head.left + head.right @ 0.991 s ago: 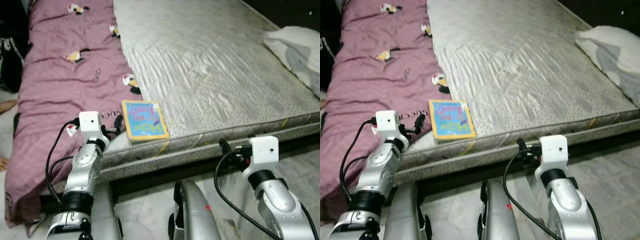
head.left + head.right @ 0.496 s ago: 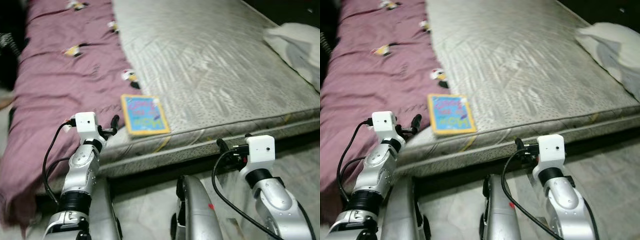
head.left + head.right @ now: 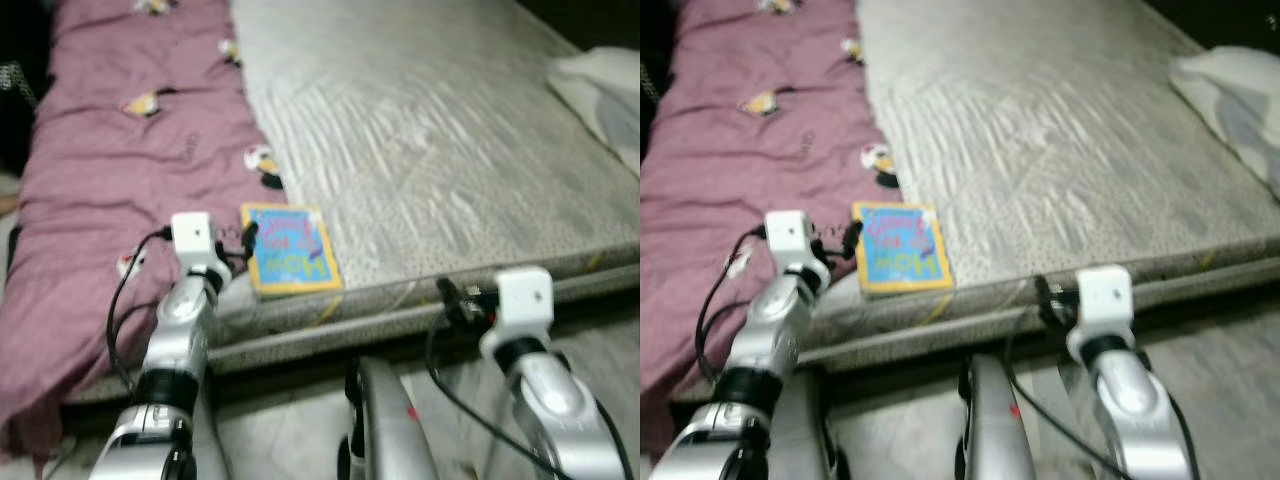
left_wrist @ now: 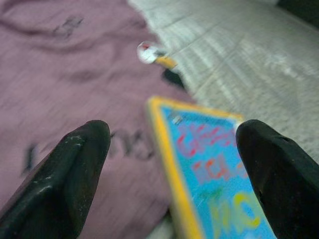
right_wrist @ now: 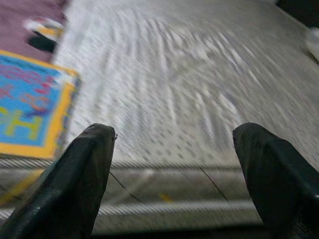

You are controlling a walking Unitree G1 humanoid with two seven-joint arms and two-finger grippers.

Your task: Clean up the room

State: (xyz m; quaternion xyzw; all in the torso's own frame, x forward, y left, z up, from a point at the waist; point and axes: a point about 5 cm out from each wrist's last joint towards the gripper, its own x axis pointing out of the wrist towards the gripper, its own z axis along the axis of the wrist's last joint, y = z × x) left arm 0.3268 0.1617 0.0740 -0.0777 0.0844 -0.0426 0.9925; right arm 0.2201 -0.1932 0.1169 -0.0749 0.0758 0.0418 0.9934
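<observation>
Yellow-bordered blue book (image 3: 291, 250), mauve blanket (image 3: 110, 170) (bird print), speckled grey mattress (image 3: 440, 130).

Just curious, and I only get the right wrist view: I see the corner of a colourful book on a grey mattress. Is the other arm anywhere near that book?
Observer: Yes. The left gripper is open and aimed at the book, close to its yellow-bordered left edge.
Operator: What is the purple bit in the corner of my picture?
Observer: A purple blanket with small cartoon birds printed on it. It covers the left side of the bed and hangs over the near edge.
Operator: Is anything else on the bed?
Observer: A white pillow lies at the far right of the mattress.
</observation>
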